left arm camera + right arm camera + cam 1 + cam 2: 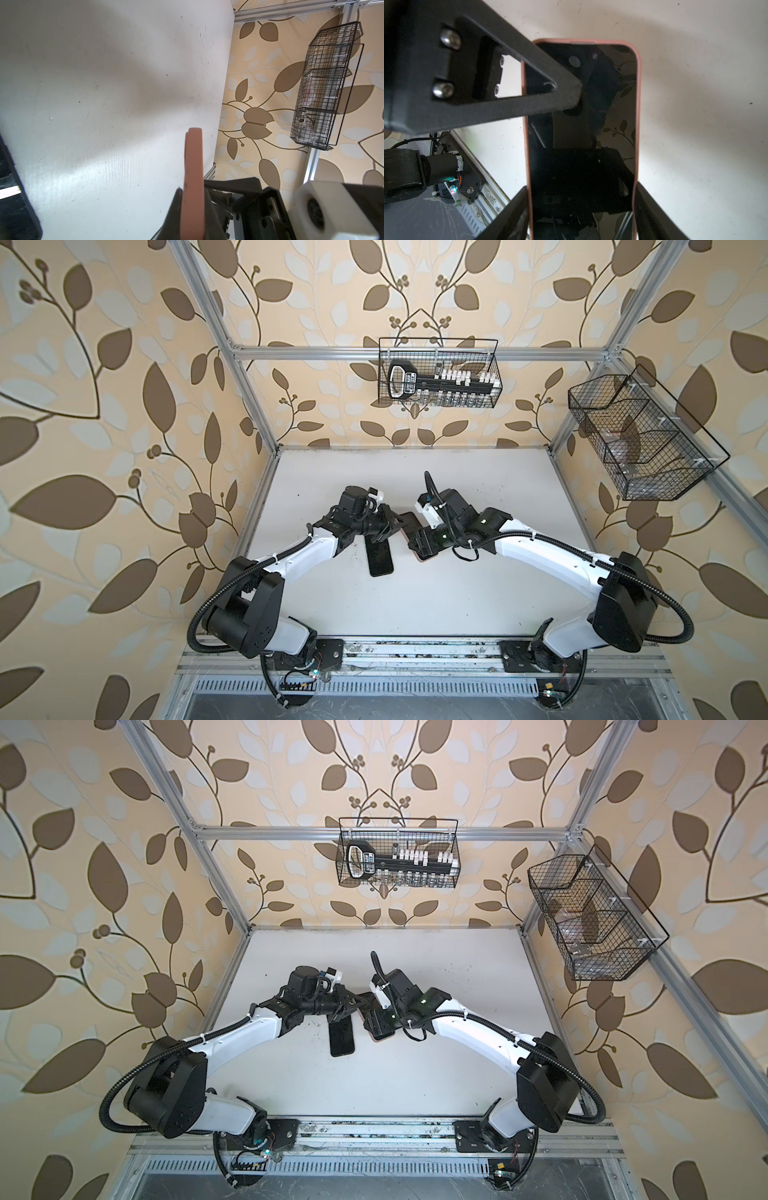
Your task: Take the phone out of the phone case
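While it sits fully inside the pink phone case point(638, 99), the phone point(583, 166) is held over the white table point(695, 104), near the table's middle, with its dark screen turned toward the right wrist camera. The case is lifted clear of the surface. The case's two long sides are clamped between the fingers of the right gripper point(581, 187), and the pink rim is bowed slightly inward at one finger. Nearer the case's other end, one long edge is pinched by the left gripper point(193, 199), which is closed on it; one black finger point(560, 101) is laid across the screen. Just beside the left gripper, a black phone point(380, 560) is laid flat on the table. A rear wire basket point(440, 373) is hung on the back rail of the aluminium frame point(332, 352), and a side wire basket point(640, 439) is fixed at the right.
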Robot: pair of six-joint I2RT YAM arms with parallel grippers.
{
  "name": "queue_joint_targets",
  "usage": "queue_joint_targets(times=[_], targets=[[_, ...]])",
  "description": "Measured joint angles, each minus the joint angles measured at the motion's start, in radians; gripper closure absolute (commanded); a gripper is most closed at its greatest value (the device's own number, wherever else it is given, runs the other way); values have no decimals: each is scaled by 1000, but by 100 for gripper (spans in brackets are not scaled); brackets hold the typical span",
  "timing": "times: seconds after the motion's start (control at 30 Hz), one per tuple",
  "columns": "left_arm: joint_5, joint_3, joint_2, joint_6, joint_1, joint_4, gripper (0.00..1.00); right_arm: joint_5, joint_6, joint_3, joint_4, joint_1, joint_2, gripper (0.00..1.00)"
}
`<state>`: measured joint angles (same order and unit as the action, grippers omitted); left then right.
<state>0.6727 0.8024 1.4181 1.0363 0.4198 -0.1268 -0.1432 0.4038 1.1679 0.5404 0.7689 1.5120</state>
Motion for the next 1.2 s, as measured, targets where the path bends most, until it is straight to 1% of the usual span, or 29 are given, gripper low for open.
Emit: queue_joint_targets(times=[0.2,0.3,0.33,0.37,0.4,0.67,0.77,0.87,0.93,1.03,1.13,1.2], targets=[[25,-6,0,23,0,-59,100,-5,0,-25,-21,-14,-39,24],[34,-6,0,36,0,-87,100,-11,5,-39,-34,-28,-74,14],[34,-5,0,37,0,-89,100,-17,6,-43,-41,-34,-87,13],[33,-5,0,37,0,-87,100,-23,7,-47,-47,-40,-99,8],[32,-4,0,37,0,-86,100,-32,10,-51,-53,-47,-112,0],[31,15,0,37,0,-88,100,-94,31,-117,-101,-105,-197,0],[33,18,0,39,-8,-112,100,-140,52,-163,-141,-148,-258,0],[44,30,0,38,-26,-141,100,-213,95,-240,-221,-223,-359,0],[56,43,-2,38,-48,-171,100,-273,136,-299,-293,-278,-430,2],[66,72,-3,37,-78,-225,100,-355,193,-364,-381,-342,-492,4],[79,93,-6,44,-100,-302,100,-413,237,-410,-450,-366,-518,4],[84,95,-6,77,-103,-376,100,-445,264,-435,-488,-368,-525,2]])
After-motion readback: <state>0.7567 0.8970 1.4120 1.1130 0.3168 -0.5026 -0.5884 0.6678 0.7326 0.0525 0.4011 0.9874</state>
